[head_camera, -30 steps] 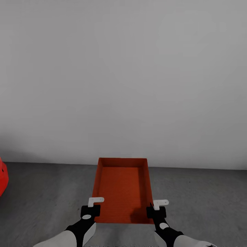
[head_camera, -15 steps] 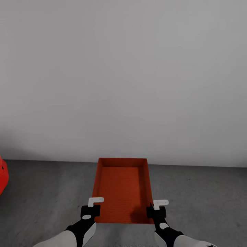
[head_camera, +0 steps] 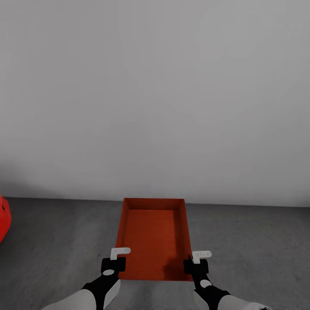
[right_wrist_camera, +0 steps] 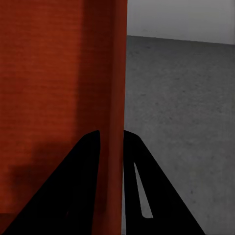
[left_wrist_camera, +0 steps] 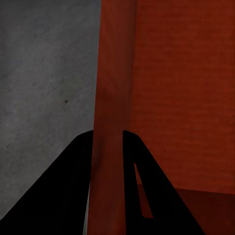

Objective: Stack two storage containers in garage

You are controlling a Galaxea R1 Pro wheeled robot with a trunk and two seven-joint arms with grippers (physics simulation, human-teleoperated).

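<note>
A red-orange storage container (head_camera: 154,239) is held out in front of the grey wall (head_camera: 155,99), above the dark concrete floor (head_camera: 258,249), its open top facing up. The left gripper (head_camera: 115,257) is clamped on the container's left wall near the near corner, one finger on each side of the thin wall (left_wrist_camera: 110,147) (seen clearly from the wrist). The right gripper (head_camera: 197,259) is clamped likewise on the container's right wall (right_wrist_camera: 111,137). A rounded red object (head_camera: 3,217) is seen well to the left of the container, at the wall's foot
</note>
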